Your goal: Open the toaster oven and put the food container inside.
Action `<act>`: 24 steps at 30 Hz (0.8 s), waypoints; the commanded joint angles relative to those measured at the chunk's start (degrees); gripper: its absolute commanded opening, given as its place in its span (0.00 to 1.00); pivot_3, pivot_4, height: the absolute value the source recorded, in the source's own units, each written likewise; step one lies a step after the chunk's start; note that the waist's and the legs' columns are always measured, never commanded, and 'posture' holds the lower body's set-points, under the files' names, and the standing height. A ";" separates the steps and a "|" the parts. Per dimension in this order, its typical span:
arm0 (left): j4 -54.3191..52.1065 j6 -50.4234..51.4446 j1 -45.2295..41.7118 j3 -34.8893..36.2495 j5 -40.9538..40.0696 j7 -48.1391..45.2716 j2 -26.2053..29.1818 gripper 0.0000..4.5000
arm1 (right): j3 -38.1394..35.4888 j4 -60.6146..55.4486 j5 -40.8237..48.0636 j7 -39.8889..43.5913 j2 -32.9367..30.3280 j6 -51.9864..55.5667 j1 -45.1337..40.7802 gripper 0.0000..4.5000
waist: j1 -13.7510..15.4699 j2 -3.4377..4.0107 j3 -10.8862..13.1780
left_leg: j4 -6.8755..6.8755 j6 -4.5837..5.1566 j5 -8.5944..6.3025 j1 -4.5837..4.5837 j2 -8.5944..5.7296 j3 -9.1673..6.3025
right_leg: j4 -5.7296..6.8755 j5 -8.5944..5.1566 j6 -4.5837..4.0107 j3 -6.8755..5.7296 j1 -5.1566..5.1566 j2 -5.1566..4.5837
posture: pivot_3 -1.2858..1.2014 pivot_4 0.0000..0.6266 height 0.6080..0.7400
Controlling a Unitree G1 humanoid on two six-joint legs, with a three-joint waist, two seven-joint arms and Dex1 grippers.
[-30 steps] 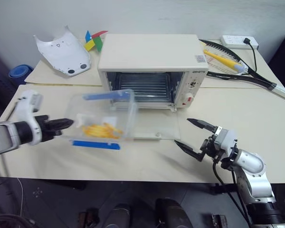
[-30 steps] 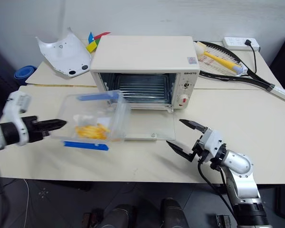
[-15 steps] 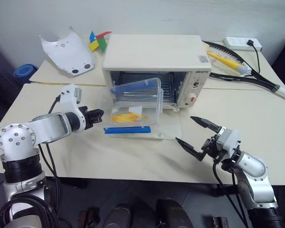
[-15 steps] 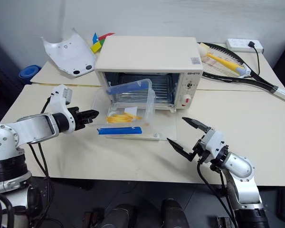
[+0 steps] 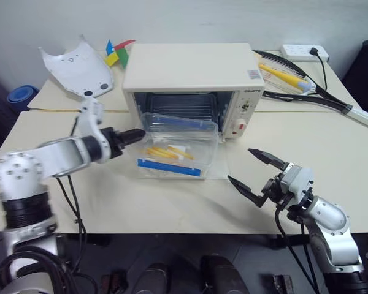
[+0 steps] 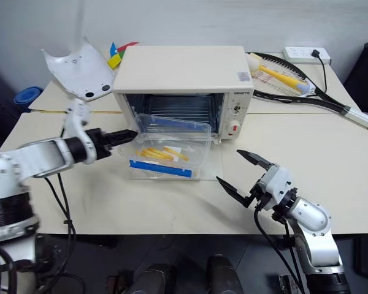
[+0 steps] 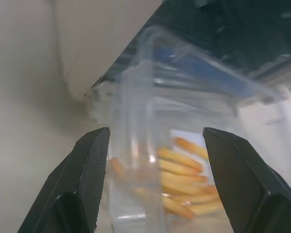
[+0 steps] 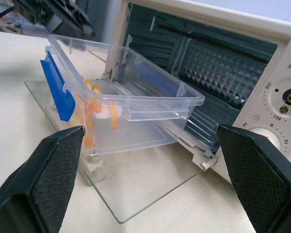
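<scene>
A second ago the container (image 5: 175, 150) was carried up in the air at the left of the oven (image 5: 193, 82), pinched in the left gripper (image 5: 134, 135). Now it rests on the lowered glass door (image 8: 136, 187), its far end tipped up against the lip of the oven's mouth, and the fingers have parted – in the left wrist view they stand on either side of the box's near end, with a little daylight between pad and plastic. I judge that a release: the box has been set down at the threshold, not inside. The door is already open, so half the task is done; what remains is a push or a fresh grip to slide the container onto the rack (image 8: 223, 73).

The right gripper (image 5: 257, 174) hangs wide open and empty, low over the table's near edge to the right of the door – much as before.

The surface is a pale beige table (image 5: 306, 144), two tops butted together. On either side of the oven lie a white plastic shell (image 5: 76, 67), some coloured paper shapes (image 5: 118, 53), a racket (image 5: 306, 86) and a power strip (image 5: 300, 52) by a plain white wall
</scene>
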 commanded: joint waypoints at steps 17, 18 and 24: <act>-7.32 -55.67 24.86 -18.25 50.83 -69.05 5.60 0.00 | 20.08 1.51 -11.57 -4.03 5.61 16.09 -13.88 0.01 | 1.35 0.16 0.06 | -0.40 0.18 0.04 -0.04 0.04 -0.01 | -0.63 0.00 -0.07 -0.06 0.13 -0.06 | 0.52 0.24 1.00; -5.96 -55.61 23.65 -18.17 51.01 -67.67 3.41 0.00 | 19.16 3.42 -11.60 -5.14 7.01 16.04 -15.99 0.01 | 1.33 0.15 0.05 | -0.37 0.17 0.04 -0.16 0.05 -0.01 | -0.60 0.01 -0.06 -0.06 0.02 -0.04 | 0.52 0.24 1.00; 2.76 -59.09 15.87 -19.60 56.83 -60.36 -7.21 0.00 | 16.55 14.54 -13.53 -6.94 10.10 12.79 -25.31 0.01 | 0.37 0.13 0.04 | 0.10 0.14 0.05 -0.86 0.02 0.06 | -0.13 0.05 -0.05 -0.08 -0.72 -0.04 | 0.52 0.24 1.00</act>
